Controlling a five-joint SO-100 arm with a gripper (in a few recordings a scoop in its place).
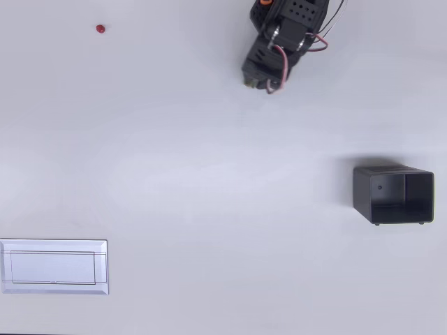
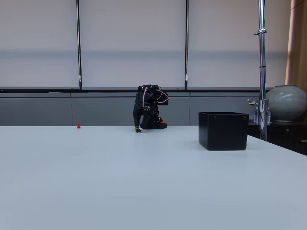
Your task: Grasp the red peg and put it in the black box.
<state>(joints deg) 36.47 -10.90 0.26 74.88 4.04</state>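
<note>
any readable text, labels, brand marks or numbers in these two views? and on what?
None readable in either view.
black box: plain walls, no label.
red peg: no marking visible.
white tray: thin outlines, no lettering.
Gripper: folded arm, nothing legible at this size.

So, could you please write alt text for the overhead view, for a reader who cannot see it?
A black robot arm is folded at the top centre of a white table, its fingers low and holding nothing. A tiny red peg lies far to its left, an empty black box stands at the right, and a flat white tray sits at the lower left.
</note>
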